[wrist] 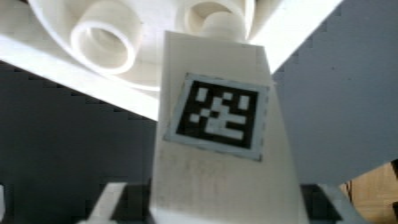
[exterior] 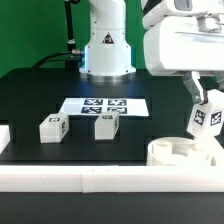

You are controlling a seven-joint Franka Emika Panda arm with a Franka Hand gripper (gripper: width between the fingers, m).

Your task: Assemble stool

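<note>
My gripper [exterior: 203, 103] is shut on a white stool leg [exterior: 206, 121] with a black-and-white tag and holds it just above the round white seat [exterior: 180, 152] at the exterior view's right front. In the wrist view the held leg [wrist: 217, 120] fills the middle, with the seat's recessed sockets [wrist: 103, 42] beyond its tip. My fingers [wrist: 118, 195] grip the leg's sides. Two more tagged legs, one [exterior: 52, 127] and another [exterior: 107, 124], lie on the black table at the exterior view's left and middle.
The marker board [exterior: 105, 106] lies flat behind the two loose legs. A long white border rail [exterior: 90, 175] runs along the table's front edge. The robot's base [exterior: 105, 50] stands at the back.
</note>
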